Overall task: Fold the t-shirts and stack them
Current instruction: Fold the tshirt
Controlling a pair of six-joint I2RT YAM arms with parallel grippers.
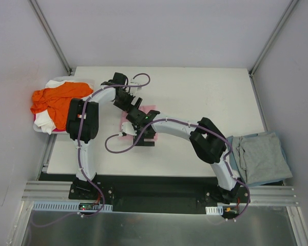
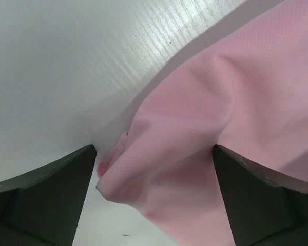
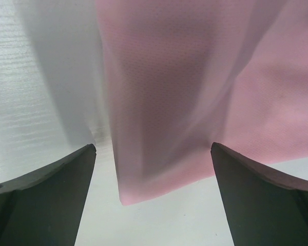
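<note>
**Pink t-shirt** [image 1: 124,124]: lies mid-table and serves as the reference for every place below. It is mostly hidden under both wrists and looks partly folded, not finished.

**Left gripper** [image 2: 154,154]: over the shirt's far side. Fingers spread wide and holding nothing, with a rounded folded corner of the shirt between them.

**Right gripper** [image 3: 154,151]: over the near side. Also wide open and empty, with a straight hem corner below it.

**Grey-blue t-shirt** [image 1: 259,156]: well to the right, overhanging the table [image 1: 205,97] edge. It appears folded and is likely the base of the stack.

**Orange t-shirt** [image 1: 59,97] and **white t-shirt** [image 1: 46,122]: heaped to the left, unfolded.

**Progress:** roughly one of four done.

**Room:** bare tabletop beyond and to the right. The arms crowd each other directly above.
</note>
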